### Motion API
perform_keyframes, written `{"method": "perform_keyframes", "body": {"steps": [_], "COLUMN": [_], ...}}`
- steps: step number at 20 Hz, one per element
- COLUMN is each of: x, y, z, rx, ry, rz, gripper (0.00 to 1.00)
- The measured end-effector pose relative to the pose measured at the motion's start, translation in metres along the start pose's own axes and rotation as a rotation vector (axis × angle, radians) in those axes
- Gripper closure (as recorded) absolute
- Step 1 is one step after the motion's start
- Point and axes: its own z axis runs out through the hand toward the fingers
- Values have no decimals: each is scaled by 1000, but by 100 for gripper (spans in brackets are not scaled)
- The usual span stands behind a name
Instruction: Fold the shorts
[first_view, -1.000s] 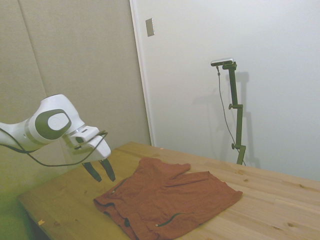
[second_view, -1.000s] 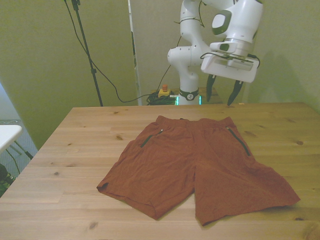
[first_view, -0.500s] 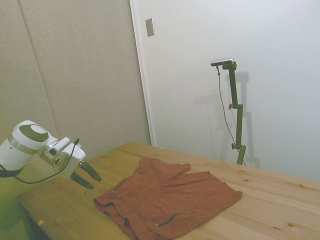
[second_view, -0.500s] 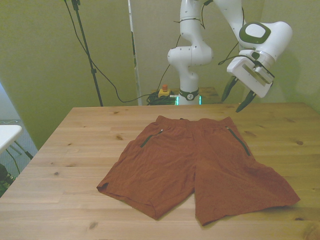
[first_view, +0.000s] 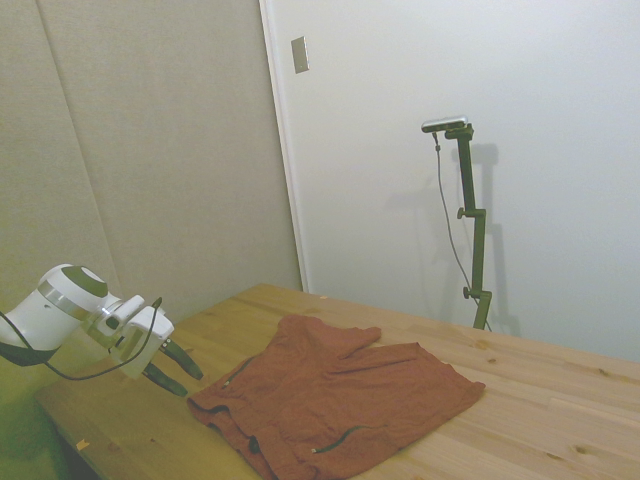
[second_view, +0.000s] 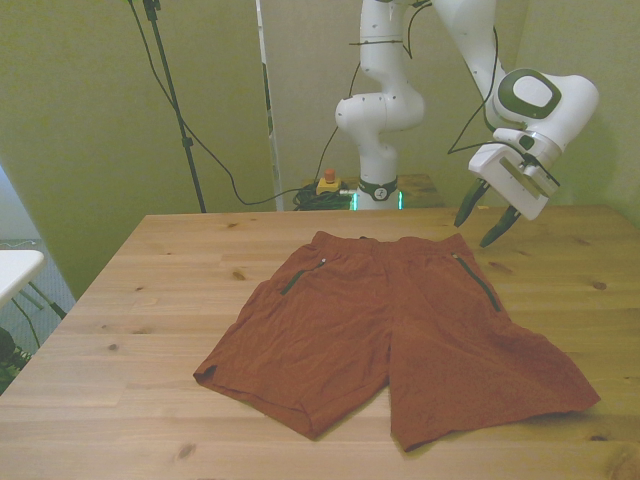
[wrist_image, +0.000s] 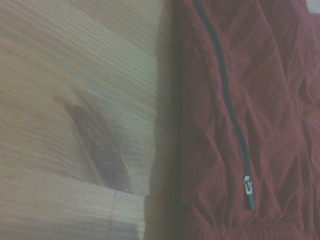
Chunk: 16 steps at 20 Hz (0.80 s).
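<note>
Shorts (second_view: 400, 335) spread flat on the wooden surface (second_view: 130, 330), waistband toward the far edge, both legs fanned toward the near edge. Rust-red fabric, a dark zip on each side pocket, lightly wrinkled, nothing folded over. Surface of pale knotty planks, bare wood showing all round the garment. Room plain: greenish wall behind in the front view, white wall and door frame in the side view, a thin dark pole with a trailing cable at the front view's left.

Wide bare wood at the front view's left of the shorts, a narrower strip at the right. Leg hems well short of the near edge; waistband set a little in from the far edge.

Hand (second_view: 486, 217) held above the surface near the far edge, at the front view's right, tilted with its fingertips aimed down toward the waistband corner. Fingers spread apart, gripping nothing, clear of the cloth. From the side, hand (first_view: 172, 366) just beside the waistband end, not touching. Close up from the wrist: fabric edge, pocket zip (wrist_image: 226, 100) with its pull, bare wood alongside.
</note>
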Motion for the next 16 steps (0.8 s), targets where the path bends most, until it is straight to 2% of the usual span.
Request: {"method": "perform_keyframes", "body": {"steps": [10,11,16], "x": [15,16,18], "y": [3,2,1], "z": [34,35,36], "rx": [-87,-89,-94], "ry": [17,16,13], "rz": [-6,-5,-1], "gripper": [0,100,100]}}
